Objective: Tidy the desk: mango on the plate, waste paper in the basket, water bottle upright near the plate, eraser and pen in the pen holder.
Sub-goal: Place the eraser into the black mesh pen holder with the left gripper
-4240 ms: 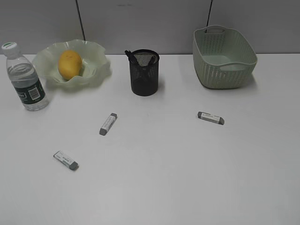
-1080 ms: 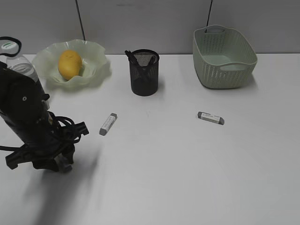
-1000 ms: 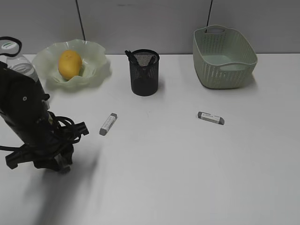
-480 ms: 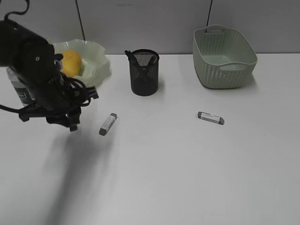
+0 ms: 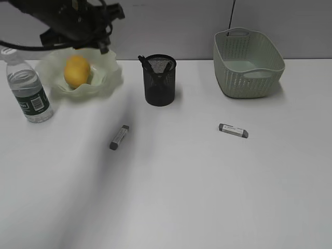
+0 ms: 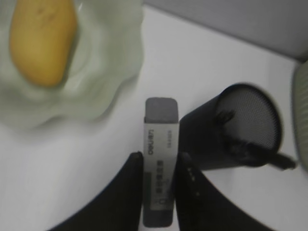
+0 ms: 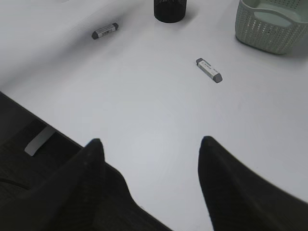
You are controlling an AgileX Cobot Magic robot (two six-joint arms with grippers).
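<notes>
**Left gripper carrying an eraser up high**

Left gripper (image 6: pixel 156 175) is clamped on a grey-and-white eraser (image 6: pixel 160 185), way above the desk (image 5: pixel 207 197). Under it: pen holder (image 6: pixel 238 127) just off to the right, plate (image 6: pixel 103 91) with the mango (image 6: pixel 42 43) to the left. Right gripper (image 7: pixel 151 163) hangs spread wide, holding nothing, with two more erasers (image 7: pixel 209 70) on the desk ahead of it.
</notes>
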